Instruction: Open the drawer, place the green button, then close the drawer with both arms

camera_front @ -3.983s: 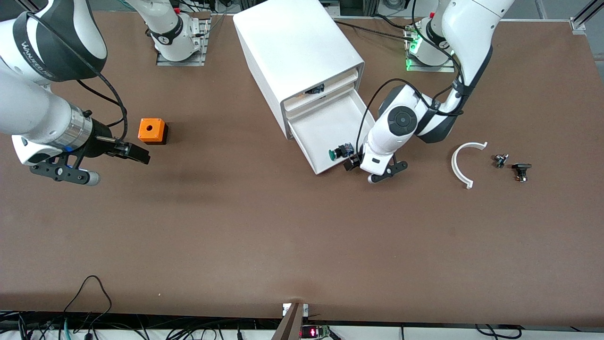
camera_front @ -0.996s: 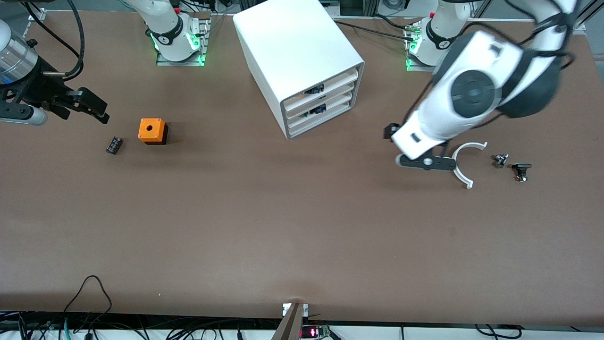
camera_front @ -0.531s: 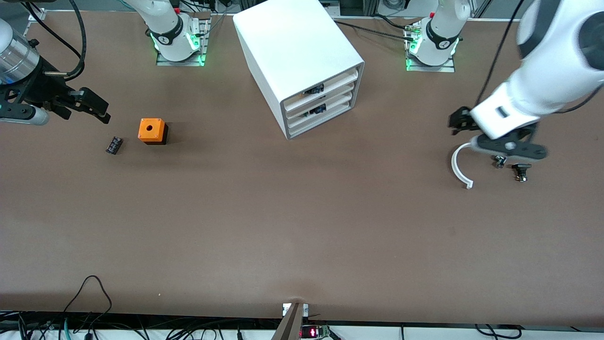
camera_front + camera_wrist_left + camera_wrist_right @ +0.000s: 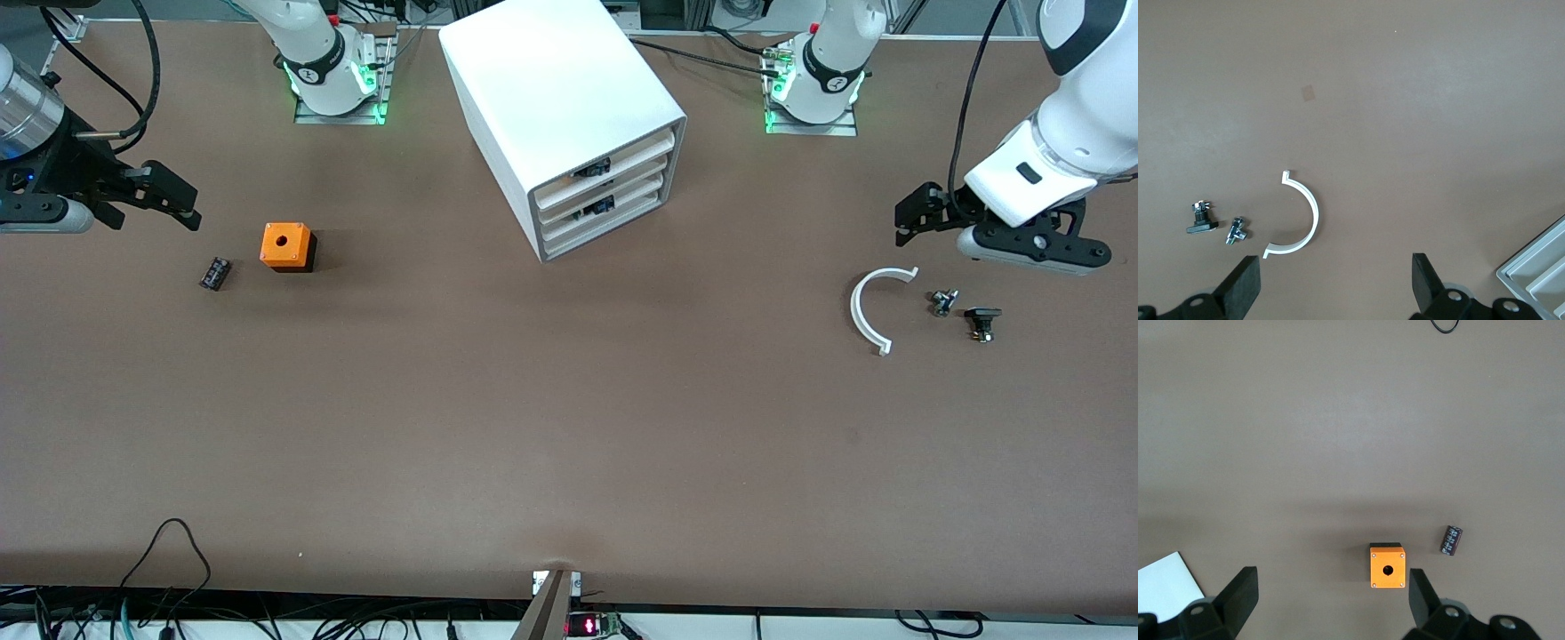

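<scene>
Left hand (image 4: 911, 222) open, empty, over counter (image 4: 569, 427) | right hand (image 4: 173, 206) open, empty | drawer (image 4: 605, 224) shut, I reckon we're done; nothing next.

orange cube (image 4: 286, 245) | black component (image 4: 214, 272) beside | white arc (image 4: 869, 309) | 2 small parts (image 4: 943, 301)

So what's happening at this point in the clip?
Nothing is being handled. The white cabinet has every drawer pushed in, and no green button shows on the table. The left hand hangs open and empty over the table near the white curved piece and two small metal parts. The right hand is also open and empty, over the table toward its own end near the orange cube and the small black component. It looks like the job is done.
</scene>
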Tool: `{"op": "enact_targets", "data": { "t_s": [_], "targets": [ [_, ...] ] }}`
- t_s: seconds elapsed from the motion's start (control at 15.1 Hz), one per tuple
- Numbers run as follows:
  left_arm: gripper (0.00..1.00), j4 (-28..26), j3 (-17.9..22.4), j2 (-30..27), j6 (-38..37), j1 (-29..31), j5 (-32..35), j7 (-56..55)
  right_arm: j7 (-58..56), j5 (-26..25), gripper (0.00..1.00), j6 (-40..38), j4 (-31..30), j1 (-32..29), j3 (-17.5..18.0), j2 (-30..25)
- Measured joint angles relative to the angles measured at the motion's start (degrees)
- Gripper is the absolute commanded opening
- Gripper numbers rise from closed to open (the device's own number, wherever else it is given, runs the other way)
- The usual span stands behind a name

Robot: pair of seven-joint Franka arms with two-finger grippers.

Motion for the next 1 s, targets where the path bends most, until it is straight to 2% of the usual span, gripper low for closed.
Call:
{"op": "enact_targets", "data": {
  "t_s": [0.27, 0.66, 1.0],
  "targets": [
    [1.00, 0.0, 0.1, 0.2, -0.4, 2.2, 0.0, 0.8, 2.2, 0.0, 1.00, -0.2, 0.0, -0.1, 0.0, 0.0],
    [1.00, 0.0, 0.0, 0.2, -0.7, 2.3, 0.0, 0.8, 2.4, 0.0, 1.00, -0.3, 0.2, -0.1, 0.0, 0.0],
    [1.00, 0.0, 0.0, 0.2, -1.2, 2.3, 0.0, 0.8, 2.5, 0.0, 1.00, -3.5, 3.4, -0.2, 0.0, 1.1]
  ]
}}
